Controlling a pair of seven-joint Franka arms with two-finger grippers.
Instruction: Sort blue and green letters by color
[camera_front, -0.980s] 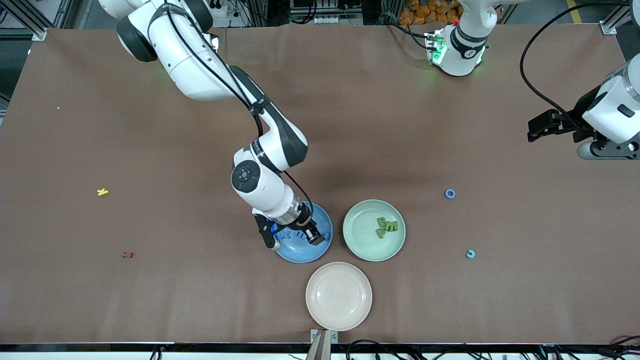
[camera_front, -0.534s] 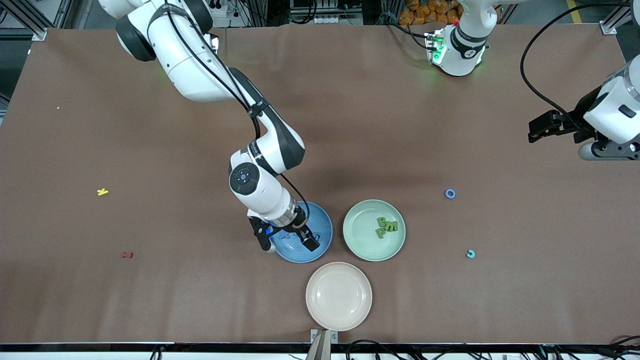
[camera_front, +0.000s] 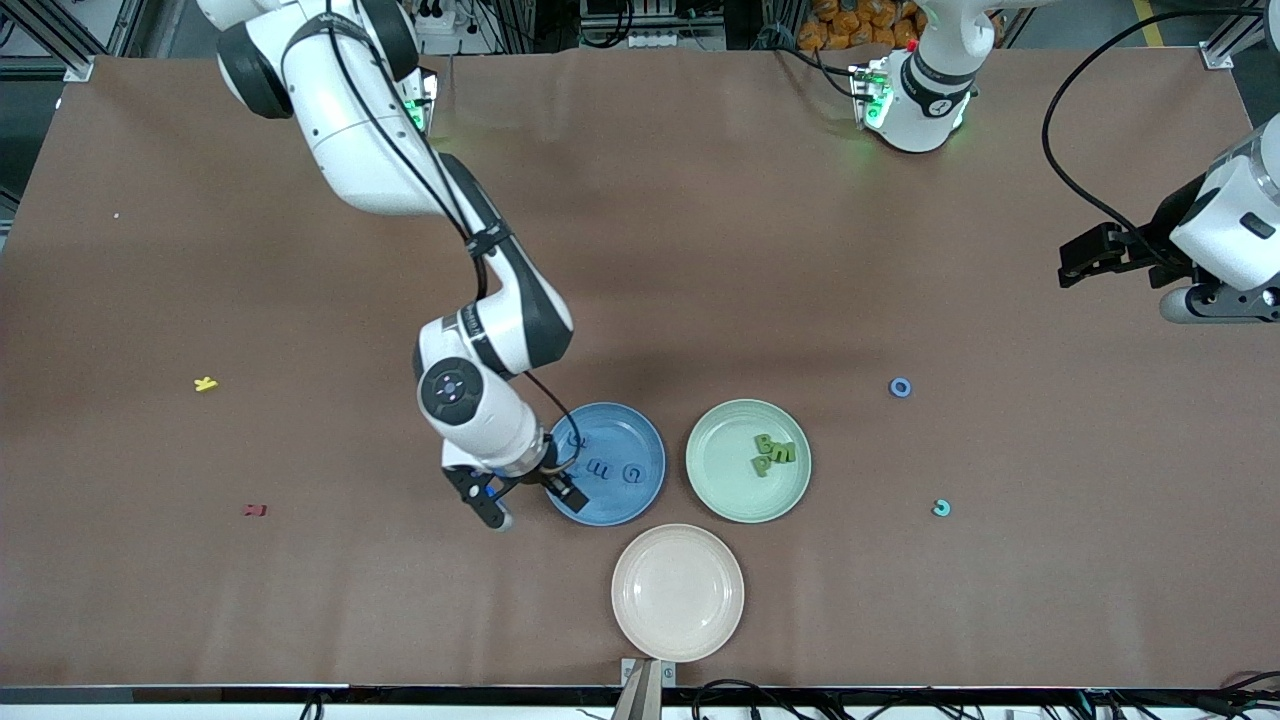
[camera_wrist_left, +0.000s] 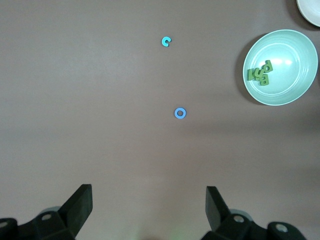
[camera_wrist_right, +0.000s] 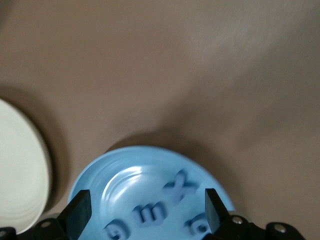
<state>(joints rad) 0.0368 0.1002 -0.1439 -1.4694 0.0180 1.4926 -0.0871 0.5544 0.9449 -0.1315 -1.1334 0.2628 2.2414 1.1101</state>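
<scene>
Front view: right gripper (camera_front: 525, 500) is over the edge of the blue plate (camera_front: 640, 490) at the side toward the right arm's end of the table, fingers spread, nothing between them. Blue plate holds blue letters (camera_front: 602, 465) in a loose row; the right wrist view shows four of them (camera_wrist_right: 155, 212), blurred, one looks like an X, with both fingertips apart at the plate's rim (camera_wrist_right: 100, 165) and empty.

Green plate (camera_front: 720, 490) sits just beside the blue plate, toward the left arm's end. Four green letters (camera_front: 772, 453) lie on it, bunched and overlapping, a B, a K and a Y readable; the left wrist view shows the same cluster (camera_wrist_left: 260, 74) inside the green plate (camera_wrist_left: 290, 90).

Cream plate (camera_front: 678, 592) is nearer the camera than both, near them, nothing on it.

Two letters lie loose on the table toward the left arm's end: a blue O (camera_front: 900, 387), and a teal C (camera_front: 941, 508) nearer the camera. Both show in the left wrist view too, O (camera_wrist_left: 180, 113) and C (camera_wrist_left: 166, 41), well apart.

Left gripper (camera_front: 1085, 255) waits over bare table at the left arm's end, released and empty; its fingers (camera_wrist_left: 80, 202) stand wide.

Yellow letter (camera_front: 205, 383) and dark red letter (camera_front: 255, 510) lie toward the right arm's end, well apart from the plates.
</scene>
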